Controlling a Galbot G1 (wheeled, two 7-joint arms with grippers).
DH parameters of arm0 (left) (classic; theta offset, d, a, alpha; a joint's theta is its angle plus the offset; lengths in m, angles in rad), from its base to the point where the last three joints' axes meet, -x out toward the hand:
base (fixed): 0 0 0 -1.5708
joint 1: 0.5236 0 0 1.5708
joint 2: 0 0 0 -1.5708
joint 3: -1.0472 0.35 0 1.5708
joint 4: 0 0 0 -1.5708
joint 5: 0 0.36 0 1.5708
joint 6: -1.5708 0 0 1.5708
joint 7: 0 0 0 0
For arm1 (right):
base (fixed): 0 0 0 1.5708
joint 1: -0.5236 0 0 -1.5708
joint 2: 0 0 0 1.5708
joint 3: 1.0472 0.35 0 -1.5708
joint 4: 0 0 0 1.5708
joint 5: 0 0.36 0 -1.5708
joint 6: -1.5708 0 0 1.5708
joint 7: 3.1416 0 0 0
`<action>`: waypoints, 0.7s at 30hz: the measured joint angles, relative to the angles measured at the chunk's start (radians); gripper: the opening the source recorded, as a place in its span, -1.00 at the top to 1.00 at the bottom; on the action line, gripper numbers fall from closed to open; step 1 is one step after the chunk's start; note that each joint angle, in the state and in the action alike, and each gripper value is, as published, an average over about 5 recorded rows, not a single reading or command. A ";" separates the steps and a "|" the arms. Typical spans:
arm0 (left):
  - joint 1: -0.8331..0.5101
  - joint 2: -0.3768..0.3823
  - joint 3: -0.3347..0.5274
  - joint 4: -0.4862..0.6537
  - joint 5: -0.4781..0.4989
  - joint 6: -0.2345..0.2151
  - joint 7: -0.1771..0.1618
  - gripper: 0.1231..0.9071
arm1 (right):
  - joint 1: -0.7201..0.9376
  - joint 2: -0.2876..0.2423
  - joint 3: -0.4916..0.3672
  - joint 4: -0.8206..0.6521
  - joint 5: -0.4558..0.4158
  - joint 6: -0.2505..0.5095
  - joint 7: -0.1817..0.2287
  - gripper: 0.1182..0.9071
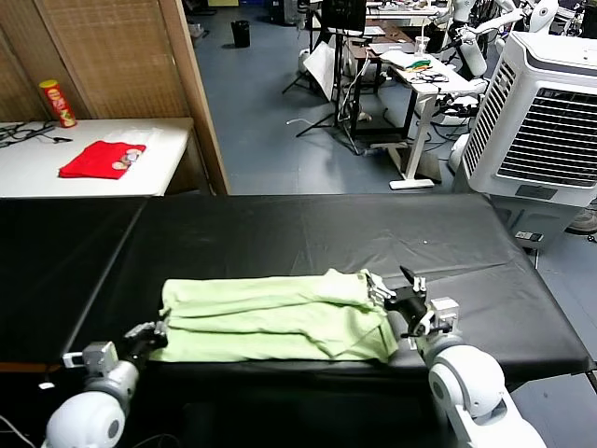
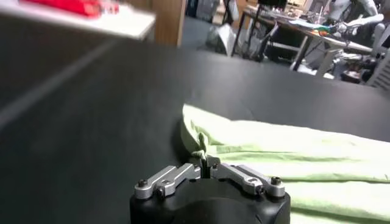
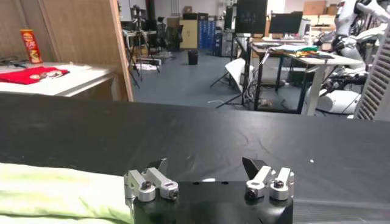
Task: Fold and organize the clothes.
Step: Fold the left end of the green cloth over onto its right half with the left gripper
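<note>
Left tool [image 1: 147, 330]: clenched on the near-left edge of the T-shirt; in the left wrist view [image 2: 205, 161] a small tuft of green cloth shows pinched between the closed fingertips.
T-shirt [image 1: 275, 315]: pale green, lying partly folded on the black bench [image 1: 280, 229], toward its near edge, between the two arms; layered folds run along its length.
Long axis: left to right across the bench, roughly parallel to the near edge, so each short end faces one arm.
Right tool [image 1: 405, 291]: released, jaws standing wide apart, at the right end of the T-shirt near its far-right corner; in the right wrist view [image 3: 208, 172] nothing lies between the fingers and the green cloth sits off to one side of them.
Nearer arm: each is at its own end; only the left one has hold of cloth.
Coming move, as a judgement: the right tool can probably stay open while the left end is lifted and carried over by the left tool; a fold from the left alone would likely shorten the thin cloth without dragging it askew.
</note>
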 joint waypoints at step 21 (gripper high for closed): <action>-0.048 -0.053 0.195 -0.205 -0.118 0.157 -0.126 0.91 | -0.089 0.039 0.049 0.040 -0.070 0.014 0.005 -0.72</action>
